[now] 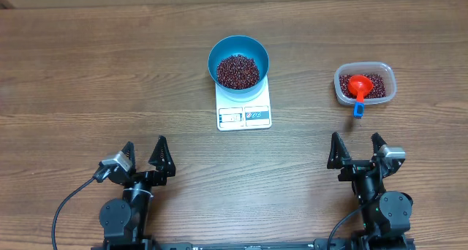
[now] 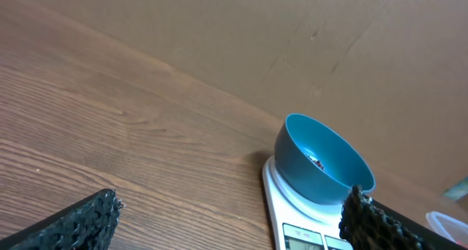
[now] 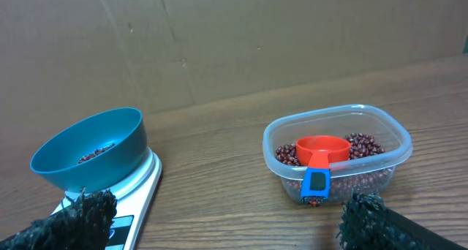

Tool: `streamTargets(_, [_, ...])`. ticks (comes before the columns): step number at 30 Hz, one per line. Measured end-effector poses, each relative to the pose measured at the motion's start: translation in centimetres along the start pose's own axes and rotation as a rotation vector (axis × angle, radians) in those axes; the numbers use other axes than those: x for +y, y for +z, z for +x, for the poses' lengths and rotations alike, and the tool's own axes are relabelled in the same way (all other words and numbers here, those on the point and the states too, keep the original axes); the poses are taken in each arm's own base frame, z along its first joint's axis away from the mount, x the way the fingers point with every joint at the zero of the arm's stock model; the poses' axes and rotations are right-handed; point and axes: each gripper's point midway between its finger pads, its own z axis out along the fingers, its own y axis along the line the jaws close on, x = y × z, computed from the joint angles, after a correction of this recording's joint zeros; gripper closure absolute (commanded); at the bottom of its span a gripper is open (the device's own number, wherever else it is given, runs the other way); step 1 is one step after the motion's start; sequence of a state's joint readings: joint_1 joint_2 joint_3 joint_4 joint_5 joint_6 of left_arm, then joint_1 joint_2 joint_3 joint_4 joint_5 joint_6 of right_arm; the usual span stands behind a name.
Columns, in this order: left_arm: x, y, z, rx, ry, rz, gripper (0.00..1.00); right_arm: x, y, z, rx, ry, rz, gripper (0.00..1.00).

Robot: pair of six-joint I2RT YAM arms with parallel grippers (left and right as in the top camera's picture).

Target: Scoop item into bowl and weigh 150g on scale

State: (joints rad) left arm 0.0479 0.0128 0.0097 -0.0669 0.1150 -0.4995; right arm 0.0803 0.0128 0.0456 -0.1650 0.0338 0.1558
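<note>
two spread, seemingly empty jaws sit well short of beans in bowl.

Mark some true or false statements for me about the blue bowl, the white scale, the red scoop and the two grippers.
1. The round bright blue bowl sits on the flat white kitchen scale. True.
2. That bowl is empty. False: it holds small dark maroon beans.
3. The red measuring scoop lies in the clear plastic tub. True.
4. The right gripper grips the scoop. False: it is open, holds nothing, and is well short of the tub.
5. The left gripper is open. True.
</note>
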Motion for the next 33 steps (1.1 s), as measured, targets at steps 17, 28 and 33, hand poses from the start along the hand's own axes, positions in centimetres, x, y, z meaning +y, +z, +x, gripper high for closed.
streamTargets(17, [0.02,0.0,-0.01,-0.001,0.013,-0.001,0.01,-0.01,0.0,0.0,0.0,0.0,0.0,0.0])
streamTargets(28, [0.02,0.0,-0.01,-0.001,0.013,-0.001,0.0,0.0,0.0,-0.01,0.0,0.0,0.0,0.0])
streamTargets(33, [0.03,0.0,-0.02,-0.001,0.013,-0.001,0.0,0.0,0.0,0.0,0.0,0.0,0.0,0.0])
